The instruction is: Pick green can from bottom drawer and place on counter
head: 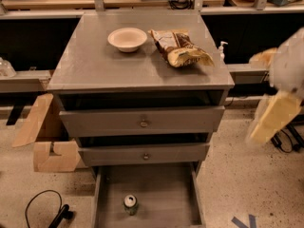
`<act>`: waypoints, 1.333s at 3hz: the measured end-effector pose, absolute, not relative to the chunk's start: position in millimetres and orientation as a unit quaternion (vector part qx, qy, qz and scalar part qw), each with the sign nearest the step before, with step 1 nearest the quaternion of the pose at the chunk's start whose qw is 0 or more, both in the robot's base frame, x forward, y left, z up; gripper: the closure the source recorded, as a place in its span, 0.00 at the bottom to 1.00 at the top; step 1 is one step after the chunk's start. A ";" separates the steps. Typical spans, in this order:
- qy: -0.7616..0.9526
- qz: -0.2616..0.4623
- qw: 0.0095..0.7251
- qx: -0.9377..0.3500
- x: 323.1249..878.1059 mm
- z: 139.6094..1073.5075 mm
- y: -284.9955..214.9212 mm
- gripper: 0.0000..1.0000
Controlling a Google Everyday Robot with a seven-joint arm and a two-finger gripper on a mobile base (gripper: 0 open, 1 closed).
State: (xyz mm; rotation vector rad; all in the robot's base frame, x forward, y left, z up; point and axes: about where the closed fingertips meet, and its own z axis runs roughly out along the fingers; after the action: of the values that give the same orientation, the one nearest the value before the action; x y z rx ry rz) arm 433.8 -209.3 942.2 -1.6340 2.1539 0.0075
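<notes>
The green can stands upright on the floor of the open bottom drawer, near its front left. The counter is the grey top of the cabinet. My gripper is at the right edge of the view, a blurred cream shape beside the cabinet at the height of the upper drawers. It is well above and to the right of the can and touches nothing.
A white bowl and a brown and yellow snack bag lie at the back of the counter. Two knobbed drawers stand slightly open above the bottom drawer. A cardboard box and a black cable lie on the floor at the left.
</notes>
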 end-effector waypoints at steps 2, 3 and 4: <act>0.764 0.145 0.325 -0.538 416.4 786.3 -210.6 0.00; 0.728 0.198 0.435 -0.492 443.6 760.2 -200.8 0.00; 0.673 0.232 0.500 -0.493 458.6 733.9 -195.7 0.00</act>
State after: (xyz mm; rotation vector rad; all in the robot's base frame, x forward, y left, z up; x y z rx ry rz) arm 458.6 -195.7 733.9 -1.1929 1.6276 0.5609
